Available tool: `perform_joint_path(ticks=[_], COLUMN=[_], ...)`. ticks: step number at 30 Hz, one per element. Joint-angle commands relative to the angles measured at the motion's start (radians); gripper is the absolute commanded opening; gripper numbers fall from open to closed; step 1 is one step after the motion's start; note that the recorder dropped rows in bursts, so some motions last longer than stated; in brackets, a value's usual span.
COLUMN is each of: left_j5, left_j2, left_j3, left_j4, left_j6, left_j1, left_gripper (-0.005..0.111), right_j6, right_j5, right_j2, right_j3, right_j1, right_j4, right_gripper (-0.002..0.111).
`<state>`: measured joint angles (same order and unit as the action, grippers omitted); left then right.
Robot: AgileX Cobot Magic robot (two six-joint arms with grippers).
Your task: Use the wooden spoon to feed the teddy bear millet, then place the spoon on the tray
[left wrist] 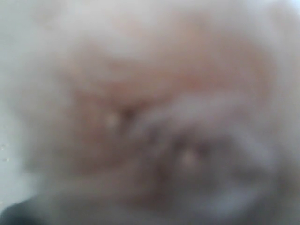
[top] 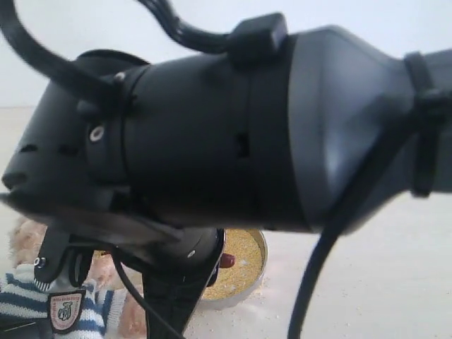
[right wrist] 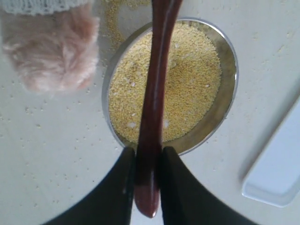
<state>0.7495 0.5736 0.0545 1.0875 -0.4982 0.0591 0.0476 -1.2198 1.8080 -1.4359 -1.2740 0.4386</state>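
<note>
— While your right hand is over the bowl, what has it got?

— My right hand (right wrist: 149,153) is clamped on the thin handle of the small dark reddish-brown wooden spoon (right wrist: 154,103), close to its butt end. The handle runs straight out from between my fingers (right wrist: 119,187) and over the fine yellow millet (right wrist: 192,79) in the round steel bowl (right wrist: 233,79). It goes on past the far rim, where the picture cuts it off. I cannot see the scoop, nor whether it carries grain.

— And the bear?

— The fluffy light-brown teddy bear (right wrist: 56,56) in its navy-and-white striped sweater lies off to one side of that long axis. One paw is just beside the bowl, apart from its rim. In the exterior view the bear sits left of the bowl, so I judge the spoon must swing that way, tip leading.

— Your left hand?

— It does not show. Its camera gives only blurred fur, very close, so I cannot tell whether it grips anything.

— Room to move?

— Pale bench (right wrist: 56,154), speckled with loose grains, lies open between bowl and paw. The flat white rectangular tray (right wrist: 276,173) lies on the spoon's other side, near the bowl without touching it.
</note>
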Motion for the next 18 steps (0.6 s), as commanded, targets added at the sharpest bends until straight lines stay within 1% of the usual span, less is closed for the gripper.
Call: perform_joint_path(ticks=[1,7,18], left_j5=[0.000,0.002,0.002], left_j2=[-0.008,-0.008,-0.008], left_j3=[-0.001,-0.001,-0.001], left_j4=[0.021,0.021,0.021], left_j6=[-0.003,-0.003,-0.003], left_j1=[0.001,0.001,0.001], left_gripper=[0.005,0.005,0.005], right_j6=[-0.026,-0.062,-0.126], right_j5=[-0.001,-0.001,-0.001], right_j2=[-0.003,-0.003,-0.006], right_j3=[0.002,0.005,0.007], right_j1=[-0.035,-0.075,-0.110], right_j4=[0.073,0.150,0.240], right_gripper=[0.013,0.013,0.013])
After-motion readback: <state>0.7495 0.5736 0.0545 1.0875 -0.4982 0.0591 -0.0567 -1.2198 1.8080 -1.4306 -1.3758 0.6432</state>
